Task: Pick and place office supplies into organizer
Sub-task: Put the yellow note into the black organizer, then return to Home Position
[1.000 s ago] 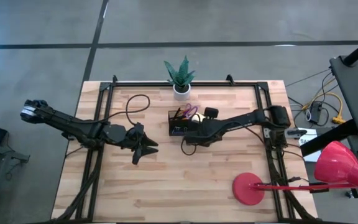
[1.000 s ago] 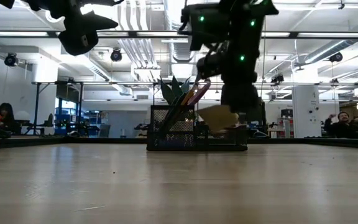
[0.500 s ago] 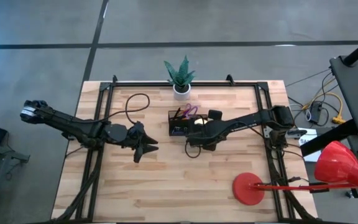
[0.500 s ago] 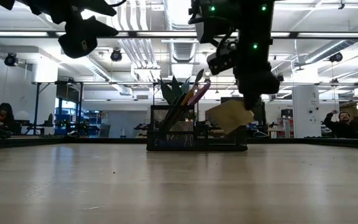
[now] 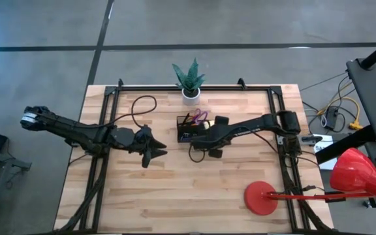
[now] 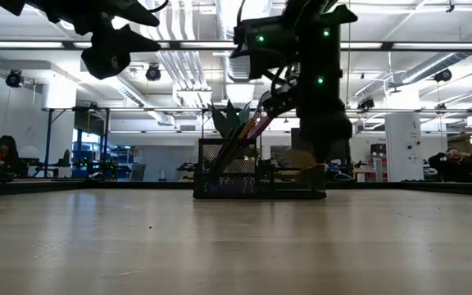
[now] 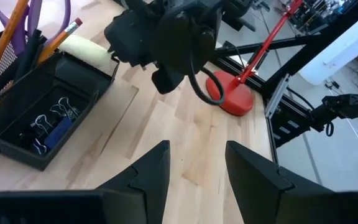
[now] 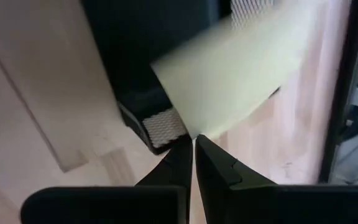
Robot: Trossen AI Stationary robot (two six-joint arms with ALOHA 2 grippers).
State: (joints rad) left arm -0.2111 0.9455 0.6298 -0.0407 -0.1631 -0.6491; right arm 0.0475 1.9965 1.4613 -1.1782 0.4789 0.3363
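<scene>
The organizer, a black mesh tray, stands just in front of the potted plant near the table's middle. Its tall cup holds purple-handled scissors and an orange pencil; a lower compartment holds binder clips and a small blue piece.

The right gripper hangs over the organizer's right end, fingers pinched together on one corner of the yellow sticky-note pad. The pad hangs at a tilt against the organizer's rim, not yet lying flat in a compartment.

Handling, as a judgement: the pad is light and papery, stiff as a block but prone to fan or bend when held by a corner. A pinch across the bound edge or over the full thickness would likely hold more securely than the present corner hold. It is not fragile, and a short drop should not harm it.

Pose: the right arm reaches from the table's right edge, stretched leftward and pitched down over the organizer. The left gripper waits left of the organizer, raised above the table, fingers parted and holding nothing.
</scene>
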